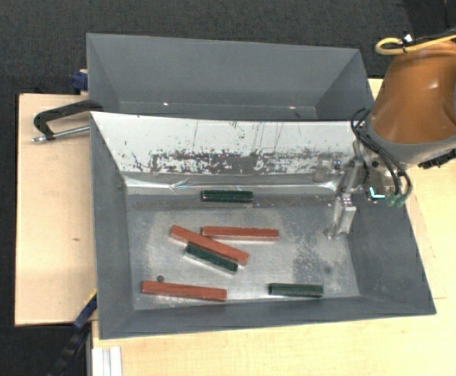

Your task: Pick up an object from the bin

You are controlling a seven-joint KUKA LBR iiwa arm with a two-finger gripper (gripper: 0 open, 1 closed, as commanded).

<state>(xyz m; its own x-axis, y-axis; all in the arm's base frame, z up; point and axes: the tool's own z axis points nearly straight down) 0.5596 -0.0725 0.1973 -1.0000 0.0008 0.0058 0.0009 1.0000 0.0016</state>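
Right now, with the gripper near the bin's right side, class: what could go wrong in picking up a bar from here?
1. The gripper hangs above bare floor close to the bin's right wall; a straight descent would probably find nothing and might scrape that wall.
2. The tilted red bar and a dark green bar lie against each other; a grasp there could catch both or push one aside.

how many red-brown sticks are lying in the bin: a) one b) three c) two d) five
b: three red-brown sticks lie on the floor of the bin, one mid-floor, one slanting just below and left of it, and one at the front left; the other sticks there are dark green.
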